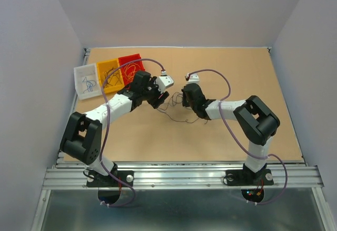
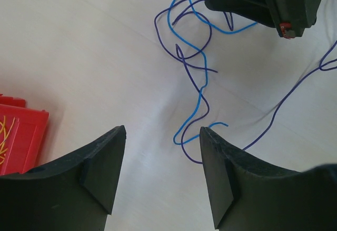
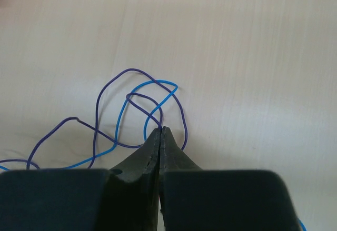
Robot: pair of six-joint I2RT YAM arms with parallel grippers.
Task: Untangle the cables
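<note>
Two thin cables (image 2: 201,86), blue and dark purple, lie looped together mid bench (image 1: 247,68). The right end effector (image 3: 160,131) is clamped shut on a strand at the knot; the left end effector (image 2: 162,132) gapes empty beside it. It should pinch the other strand and part them slowly. Open room lies right and near; bins (image 1: 108,76) crowd the far left.

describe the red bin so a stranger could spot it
At the table's far left corner, a white bin, an orange bin and a red bin sit in a row. The red one is the right-hand end, nearest the left gripper; its colour and the yellow cables inside set it apart.
</note>
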